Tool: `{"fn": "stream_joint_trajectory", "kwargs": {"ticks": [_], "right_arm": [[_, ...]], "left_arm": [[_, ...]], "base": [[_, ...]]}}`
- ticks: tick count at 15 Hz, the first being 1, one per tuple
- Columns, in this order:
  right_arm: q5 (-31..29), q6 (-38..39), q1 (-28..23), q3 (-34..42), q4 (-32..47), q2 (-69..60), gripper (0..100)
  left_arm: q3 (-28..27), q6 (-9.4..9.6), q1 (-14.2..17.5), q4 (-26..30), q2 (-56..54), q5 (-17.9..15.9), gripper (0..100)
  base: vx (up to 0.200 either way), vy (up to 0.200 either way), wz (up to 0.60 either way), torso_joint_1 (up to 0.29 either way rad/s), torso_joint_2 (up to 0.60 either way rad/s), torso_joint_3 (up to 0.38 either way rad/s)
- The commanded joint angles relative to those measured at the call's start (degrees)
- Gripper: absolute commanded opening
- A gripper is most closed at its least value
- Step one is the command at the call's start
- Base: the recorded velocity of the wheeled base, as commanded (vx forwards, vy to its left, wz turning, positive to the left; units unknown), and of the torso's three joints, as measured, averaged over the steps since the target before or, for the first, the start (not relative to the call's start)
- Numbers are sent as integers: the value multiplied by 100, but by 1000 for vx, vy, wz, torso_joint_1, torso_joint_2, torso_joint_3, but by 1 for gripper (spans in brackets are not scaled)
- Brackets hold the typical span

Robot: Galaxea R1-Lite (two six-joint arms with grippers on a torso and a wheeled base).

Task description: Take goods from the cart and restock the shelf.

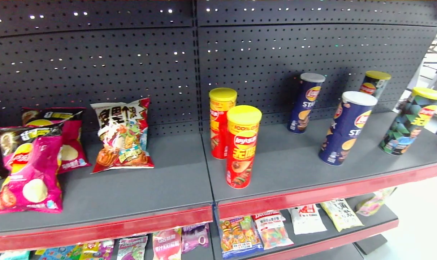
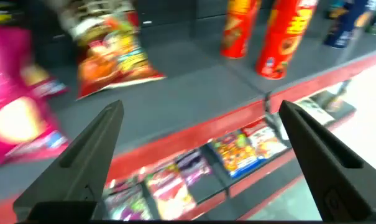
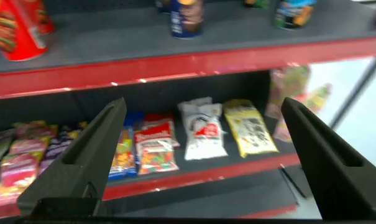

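The grey shelf (image 1: pixel 168 180) with a red front edge carries goods. On its left stand pink chip bags (image 1: pixel 30 169) and a red-and-white snack bag (image 1: pixel 122 135). Two red cans (image 1: pixel 242 146) with yellow lids stand in the middle, with dark blue cans (image 1: pixel 345 128) and a green-patterned can (image 1: pixel 410 121) to the right. My left gripper (image 2: pixel 200 165) is open and empty in front of the shelf edge (image 2: pixel 194 130), facing the snack bag (image 2: pixel 113 53) and red cans (image 2: pixel 281 37). My right gripper (image 3: pixel 203 162) is open and empty, lower down, facing the lower shelf (image 3: pixel 194 180).
The lower shelf (image 1: pixel 312 238) holds several small candy and snack packets (image 1: pixel 272 227). A perforated dark back panel (image 1: pixel 204 54) closes the shelf behind. Free shelf room lies between the snack bag and the red cans. White floor (image 1: pixel 424 224) shows at the right.
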Motion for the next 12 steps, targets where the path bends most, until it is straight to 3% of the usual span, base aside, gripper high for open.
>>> {"fn": "stream_joint_trajectory", "kwargs": {"ticks": [1,6,7,8,9,10,12], "right_arm": [[0,6,1,-4,0,4,100],[-123,-38,1,-4,-9,-5,100],[-97,-30,10,-408,18,153,100],[-71,410,19,-1586,26,1489,100],[-97,762,10,-2148,9,2043,100],[-44,691,28,-3098,-44,3133,100],[202,67,239,-3502,-554,4064,100]], "left_arm": [[51,-1,1,4,42,-7,100],[139,-10,1,4,-11,28,100],[174,-10,1,4,-64,28,100],[209,-10,1,13,-125,28,100],[235,-10,1,13,-134,28,100],[306,-10,10,13,-222,28,100],[376,-10,10,13,-336,45,100]], "base": [[0,0,0,0,0,0],[0,0,0,0,0,0],[0,0,0,0,0,0],[0,0,0,0,0,0],[0,0,0,0,0,0],[0,0,0,0,0,0],[0,0,0,0,0,0]]}}
